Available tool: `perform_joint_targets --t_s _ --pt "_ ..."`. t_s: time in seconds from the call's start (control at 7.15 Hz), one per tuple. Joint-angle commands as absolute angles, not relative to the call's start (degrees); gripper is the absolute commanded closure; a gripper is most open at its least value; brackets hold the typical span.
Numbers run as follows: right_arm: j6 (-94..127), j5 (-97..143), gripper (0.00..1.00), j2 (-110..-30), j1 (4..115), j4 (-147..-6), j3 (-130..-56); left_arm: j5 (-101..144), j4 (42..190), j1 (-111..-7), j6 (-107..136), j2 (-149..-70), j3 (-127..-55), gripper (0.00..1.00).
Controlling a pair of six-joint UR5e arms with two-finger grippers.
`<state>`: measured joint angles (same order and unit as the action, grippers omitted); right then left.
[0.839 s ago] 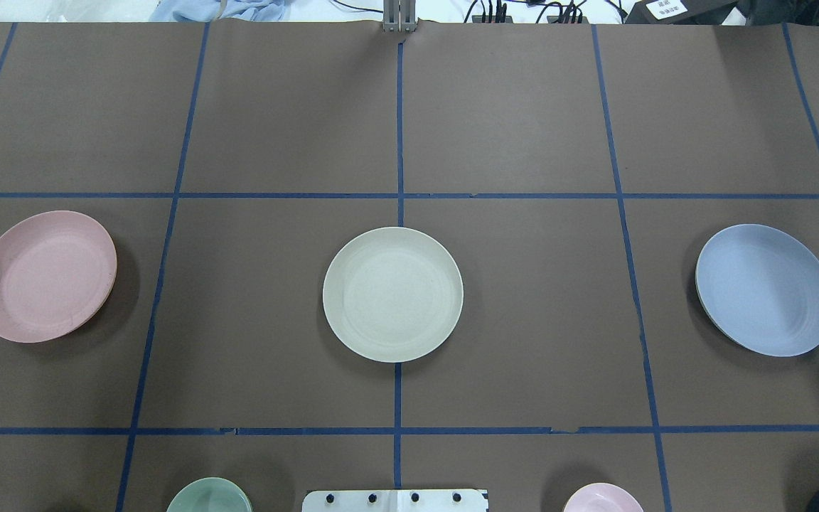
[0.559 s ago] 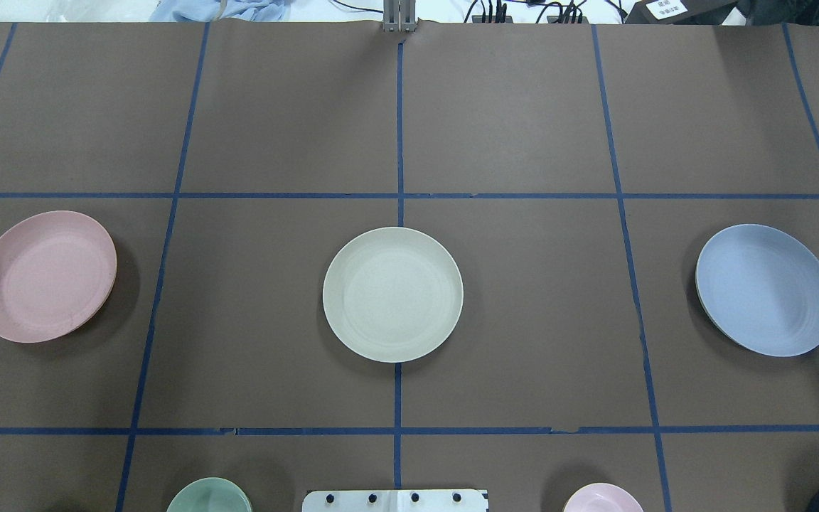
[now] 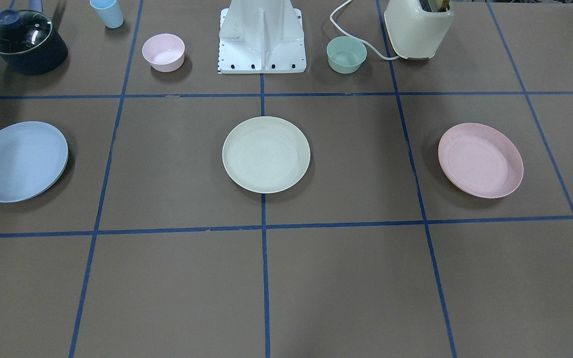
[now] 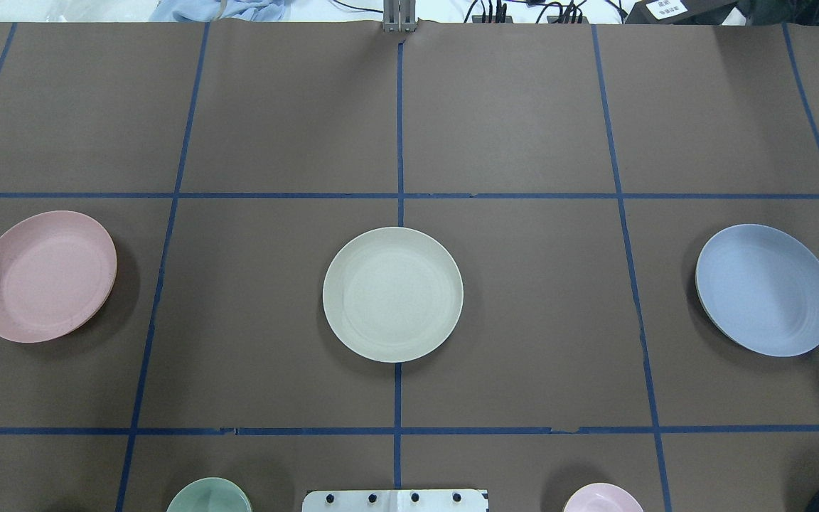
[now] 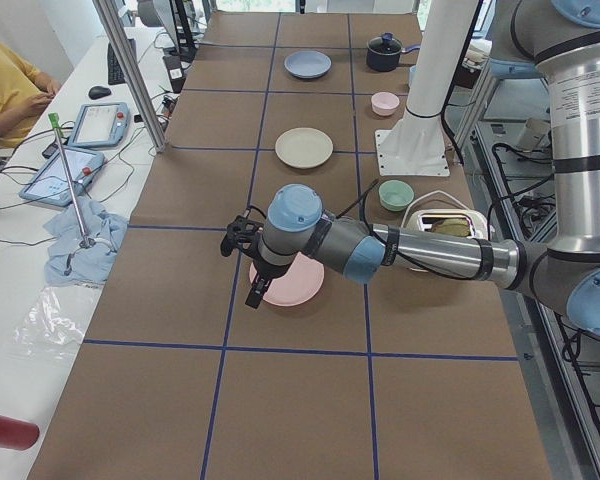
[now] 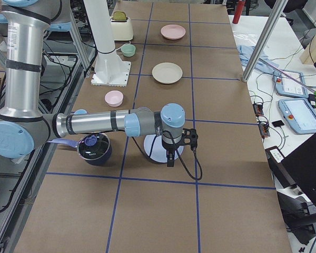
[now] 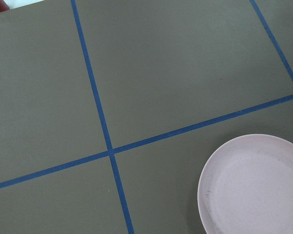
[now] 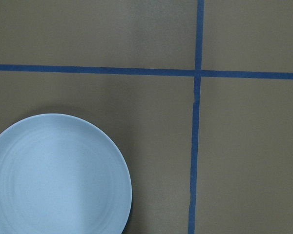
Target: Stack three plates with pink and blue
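Three equal plates lie apart in a row on the brown table. The cream plate [image 4: 392, 294] is in the middle. The pink plate [image 4: 45, 276] is on my left and the blue plate [image 4: 765, 289] on my right. My left gripper [image 5: 242, 265] hangs above the pink plate's [image 5: 290, 285] outer edge. My right gripper [image 6: 180, 153] hangs above the blue plate's [image 6: 158, 150] outer edge. Both show only in the side views, and they are open. The wrist views show the pink plate [image 7: 254, 187] and the blue plate [image 8: 58, 175], with no fingers in view.
Near the robot base [image 3: 261, 37] stand a small pink bowl [image 3: 163, 51], a green bowl [image 3: 346, 54], a blue cup [image 3: 107, 12], a dark pot with a glass lid [image 3: 26, 42] and a cream toaster [image 3: 418, 27]. Blue tape lines grid the table.
The plates have not moved. The shadow at the lower right of the blue plate has shrunk slightly.
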<state>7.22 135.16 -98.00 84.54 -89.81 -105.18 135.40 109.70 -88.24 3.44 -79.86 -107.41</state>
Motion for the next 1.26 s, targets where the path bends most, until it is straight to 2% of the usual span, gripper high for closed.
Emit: perform_joint_targets --t_s 0.0,1.12 --pt "7.2 134.7 0.00 -98.1 83.7 -89.2 -105.3 135.4 109.7 -88.2 3.4 -79.8 -107.5 0.00" --pt "7.2 134.7 0.00 -97.3 83.7 -89.2 -102.5 135.7 110.4 -88.2 3.9 -79.4 -107.6 0.00"
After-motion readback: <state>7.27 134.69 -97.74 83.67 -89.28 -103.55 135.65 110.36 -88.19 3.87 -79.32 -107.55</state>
